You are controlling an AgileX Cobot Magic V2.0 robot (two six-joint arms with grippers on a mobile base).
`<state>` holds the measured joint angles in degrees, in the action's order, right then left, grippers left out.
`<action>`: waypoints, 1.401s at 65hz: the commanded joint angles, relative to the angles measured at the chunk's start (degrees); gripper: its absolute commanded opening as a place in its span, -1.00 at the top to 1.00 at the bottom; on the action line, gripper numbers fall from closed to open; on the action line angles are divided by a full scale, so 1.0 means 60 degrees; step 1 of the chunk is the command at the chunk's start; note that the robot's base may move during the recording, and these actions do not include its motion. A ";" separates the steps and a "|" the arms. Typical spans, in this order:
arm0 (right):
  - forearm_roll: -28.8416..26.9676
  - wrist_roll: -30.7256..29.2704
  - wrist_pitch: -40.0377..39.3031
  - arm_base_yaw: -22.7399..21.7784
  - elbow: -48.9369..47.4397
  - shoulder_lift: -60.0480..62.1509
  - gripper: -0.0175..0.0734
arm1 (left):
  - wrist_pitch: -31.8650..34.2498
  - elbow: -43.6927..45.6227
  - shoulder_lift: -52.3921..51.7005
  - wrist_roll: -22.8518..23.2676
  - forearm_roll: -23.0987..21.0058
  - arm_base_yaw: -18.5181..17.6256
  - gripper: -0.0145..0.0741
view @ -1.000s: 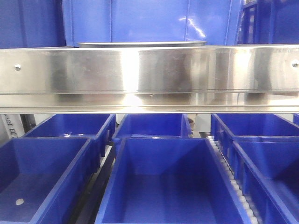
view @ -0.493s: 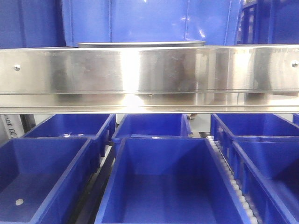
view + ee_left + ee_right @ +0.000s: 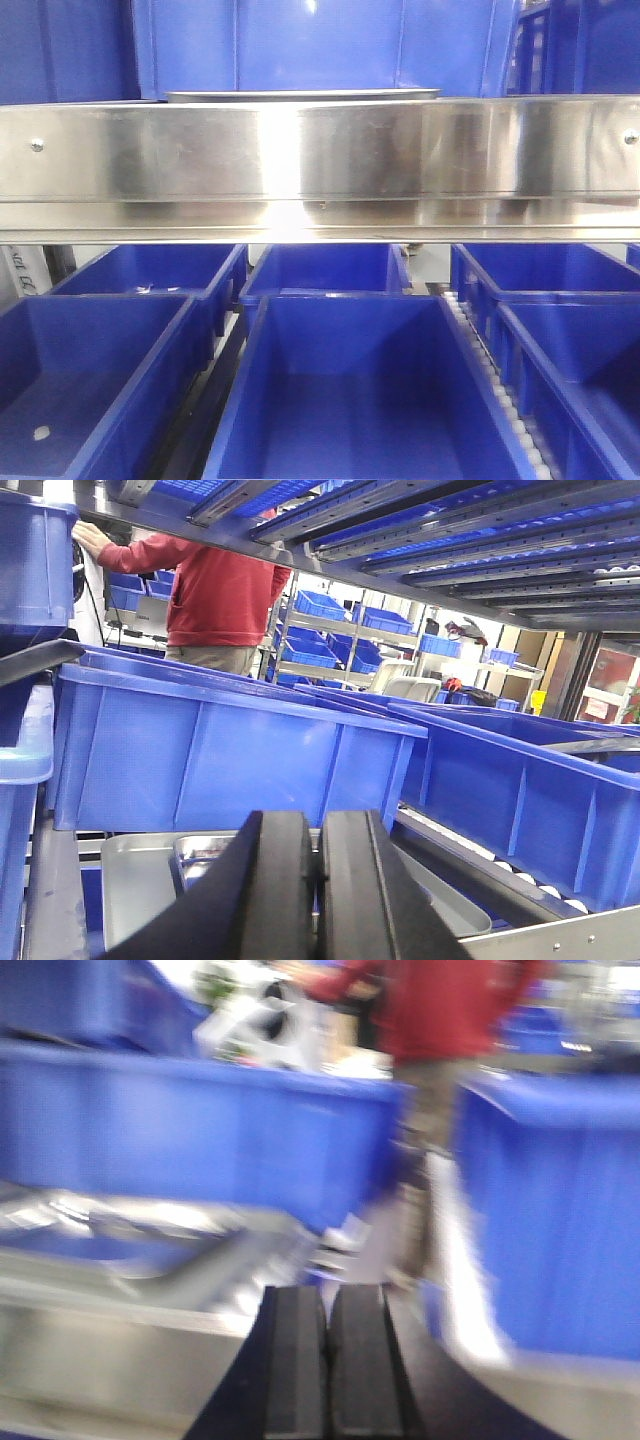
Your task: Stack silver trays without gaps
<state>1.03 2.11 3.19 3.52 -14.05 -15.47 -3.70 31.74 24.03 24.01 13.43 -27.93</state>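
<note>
In the front view only the thin rim of the silver trays (image 3: pixel 300 95) shows above the shelf rail; neither gripper appears there. In the left wrist view, a wide silver tray (image 3: pixel 135 885) lies on the shelf with a smaller shiny tray (image 3: pixel 200 848) resting in it. My left gripper (image 3: pixel 316 830) is shut just in front of them, with nothing between its black fingers. The right wrist view is blurred. It shows a silver tray (image 3: pixel 170 1245) to the left beyond my right gripper (image 3: pixel 327 1295), which is shut and empty.
A long brushed-steel rail (image 3: pixel 320 150) runs across the shelf front. Blue bins (image 3: pixel 365 390) fill the level below, and tall blue bins (image 3: pixel 230 750) stand right behind the trays. A person in a red top (image 3: pixel 215 585) stands beyond the shelving.
The front view is nearly unchanged; only the reflections on the steel rail shift a little.
</note>
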 commanded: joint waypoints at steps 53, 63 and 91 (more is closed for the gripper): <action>-0.0092 -0.0014 0.0887 -0.0553 0.2342 0.2578 0.79 | 0.0266 -0.0038 -0.0035 -0.0021 0.0051 -0.0075 0.65; -0.0092 -0.0014 0.0887 -0.0553 0.2342 0.2578 0.79 | 0.0266 -0.0038 -0.0035 -0.0021 0.0051 -0.0075 0.65; -0.0092 -0.0014 0.0887 -0.0553 0.2342 0.2578 0.79 | 0.0266 -0.0038 -0.0035 -0.0021 0.0051 -0.0075 0.65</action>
<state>0.56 2.18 8.94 0.39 0.05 -0.47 -3.60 31.65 24.03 24.01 13.43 -27.93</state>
